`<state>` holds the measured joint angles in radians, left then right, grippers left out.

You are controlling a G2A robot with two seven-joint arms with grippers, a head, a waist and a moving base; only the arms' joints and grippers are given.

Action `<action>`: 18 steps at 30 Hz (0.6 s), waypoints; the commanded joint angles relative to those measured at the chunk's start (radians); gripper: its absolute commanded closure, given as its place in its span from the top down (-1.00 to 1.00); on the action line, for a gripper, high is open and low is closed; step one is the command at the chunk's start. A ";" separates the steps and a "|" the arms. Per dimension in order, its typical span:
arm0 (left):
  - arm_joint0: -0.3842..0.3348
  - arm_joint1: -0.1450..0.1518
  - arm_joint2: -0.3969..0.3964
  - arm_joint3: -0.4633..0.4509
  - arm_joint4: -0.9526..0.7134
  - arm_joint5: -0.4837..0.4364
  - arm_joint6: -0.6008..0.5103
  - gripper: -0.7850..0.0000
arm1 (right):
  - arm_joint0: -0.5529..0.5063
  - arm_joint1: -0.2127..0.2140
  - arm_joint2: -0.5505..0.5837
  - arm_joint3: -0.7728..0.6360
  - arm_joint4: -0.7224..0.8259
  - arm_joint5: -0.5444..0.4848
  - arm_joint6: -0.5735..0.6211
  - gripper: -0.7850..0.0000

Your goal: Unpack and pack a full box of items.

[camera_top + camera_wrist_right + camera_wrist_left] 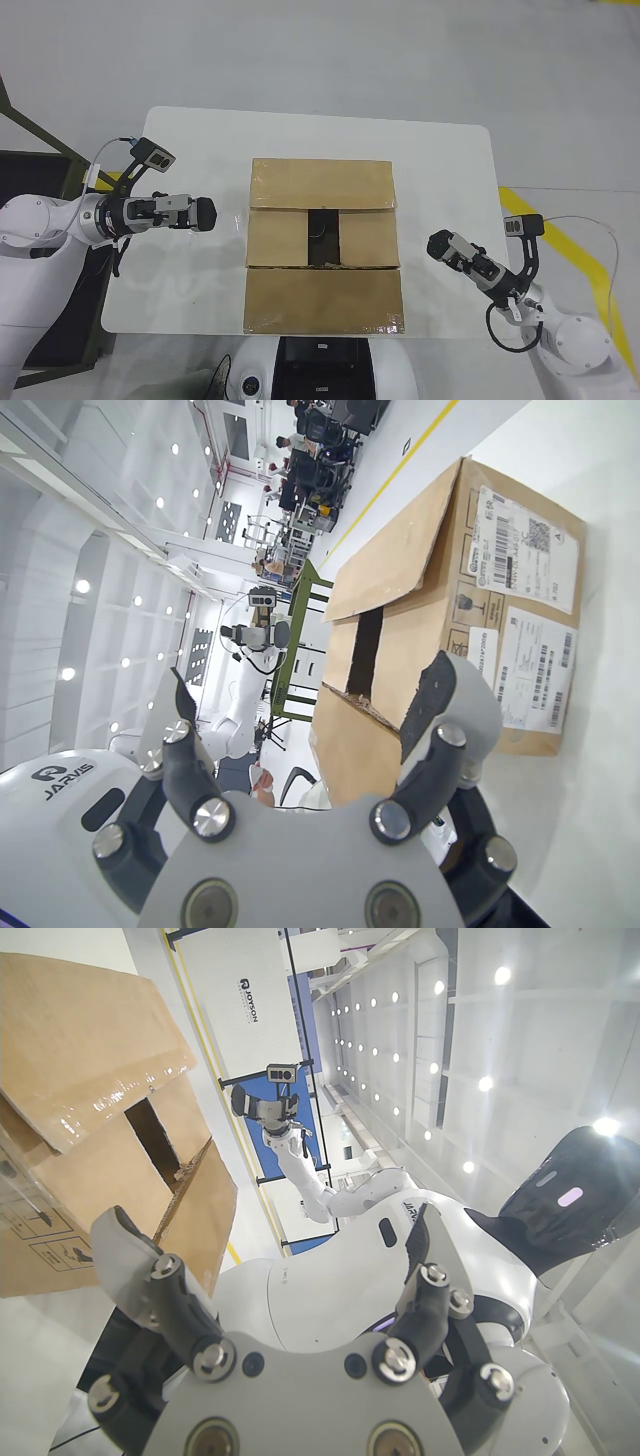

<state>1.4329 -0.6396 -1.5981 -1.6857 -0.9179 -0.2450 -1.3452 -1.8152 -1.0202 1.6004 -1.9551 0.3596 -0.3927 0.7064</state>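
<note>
The box (323,245), stiff and likely heavy, is pictured at the centre of the table (450,160), flanked at 9 and 4 o'clock by the left gripper (208,213) and right gripper (434,243), both spread empty; its inner flaps (275,238) are judged best taken at the gap (323,237).

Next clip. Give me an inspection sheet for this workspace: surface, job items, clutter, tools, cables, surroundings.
Surface: white table, box standing mid-table.
Job's things: cardboard box, outer flaps folded inward, inner flaps leaving a dark gap; contents cannot be told.
Clutter: nothing seen.
Grippers: left tool open, empty, off the box's left side; right tool open, empty, off its right side; neither touches it.
Cables: thin white cable running from the right arm's wrist camera.
Surroundings: green frame left of the table; yellow floor line on the right.
</note>
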 commanded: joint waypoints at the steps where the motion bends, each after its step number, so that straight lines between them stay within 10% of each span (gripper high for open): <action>1: 0.000 0.000 0.000 0.000 0.000 0.000 0.000 1.00 | 0.000 0.000 0.000 0.000 0.000 0.000 0.000 1.00; 18: 0.017 -0.038 0.122 -0.073 -0.091 0.037 0.015 1.00 | 0.000 0.000 0.000 0.000 0.000 0.000 0.000 1.00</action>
<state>1.4426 -0.6755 -1.4862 -1.7506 -1.0135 -0.2069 -1.3312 -1.8152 -1.0201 1.6005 -1.9551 0.3595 -0.3926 0.7063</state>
